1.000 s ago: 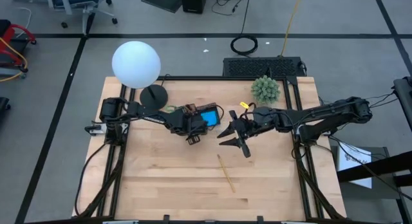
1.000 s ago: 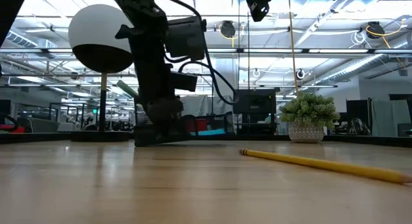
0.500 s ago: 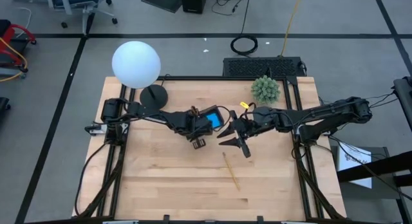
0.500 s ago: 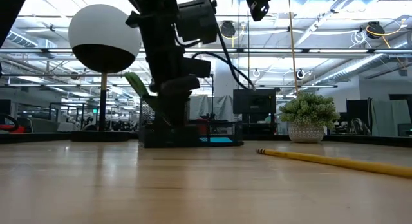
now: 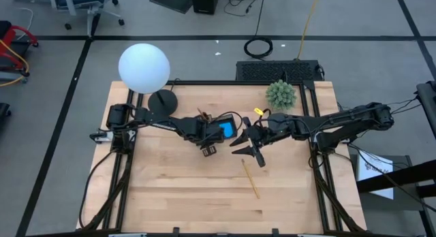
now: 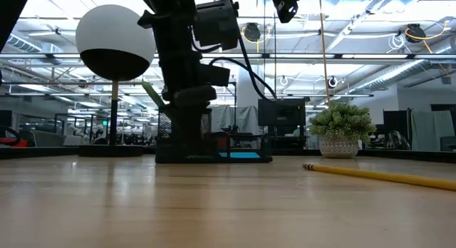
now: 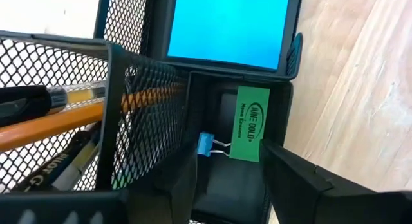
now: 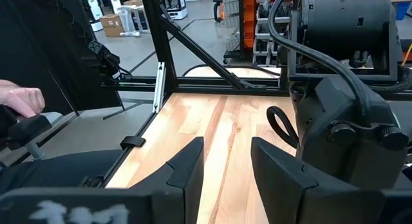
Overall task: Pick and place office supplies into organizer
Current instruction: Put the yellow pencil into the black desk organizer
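While left end effector gapes over organizer, green eraser inside — pencil apart

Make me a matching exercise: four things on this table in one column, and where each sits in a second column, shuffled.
Things:
1. blue sticky pad
2. green eraser
3. yellow pencil
4. orange pencil

Places:
A. loose on the bare table
B. small front compartment, beside a binder clip
C. tall mesh cup with the pens
D. flat tray of the organizer

Pairs: 1-D, 2-B, 3-A, 4-C
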